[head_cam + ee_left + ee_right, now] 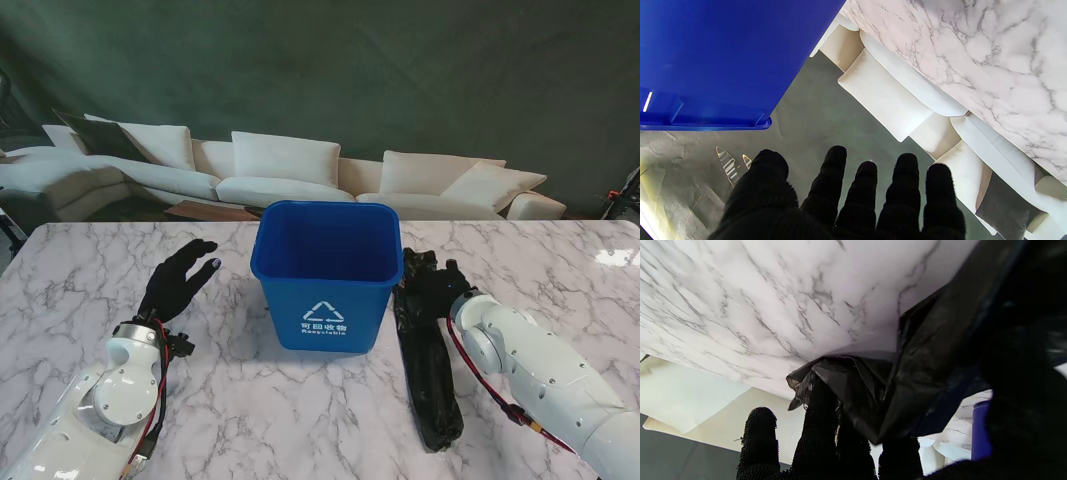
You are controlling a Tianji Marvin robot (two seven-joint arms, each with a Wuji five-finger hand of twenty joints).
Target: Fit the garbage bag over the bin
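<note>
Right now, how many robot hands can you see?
2. The left robot hand hovers open, left of the blue bin. The right robot hand is on the black garbage bag, right of the bin.

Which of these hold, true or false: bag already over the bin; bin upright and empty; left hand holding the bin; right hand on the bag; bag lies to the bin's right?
1. The garbage bag is already fitted over the bin. False: it lies bunched on the table, and the bin's rim is bare.
2. The bin stands upright with nothing visible inside. True.
3. The left hand is holding the bin. False: it hovers apart from the bin, fingers spread, holding nothing.
4. The right hand is on the bag's farther end. True: the right wrist view shows its fingers in the plastic.
5. The bag lies to the right of the bin. True.
</note>
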